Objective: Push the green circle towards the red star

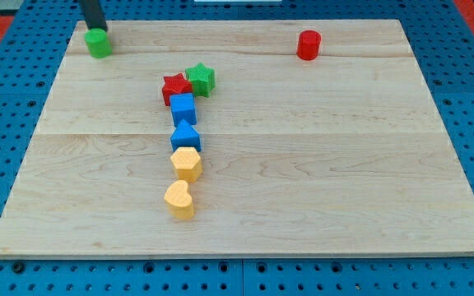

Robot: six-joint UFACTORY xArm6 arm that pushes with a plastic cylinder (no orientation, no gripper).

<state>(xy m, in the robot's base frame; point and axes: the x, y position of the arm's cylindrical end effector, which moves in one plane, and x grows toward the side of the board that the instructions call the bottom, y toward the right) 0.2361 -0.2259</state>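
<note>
My tip (99, 29) touching the green circle (99, 43) from above (no jaws, just a rod), red star (175, 87) well apart, beside green star (201, 79)

Rod at the green circle, counter's far left corner

My tip (97, 30) touches the green circle (99, 43) from the view's top; the red star (175, 88) lies well apart, touching a green star (201, 79) and blue cube (183, 108).
</note>
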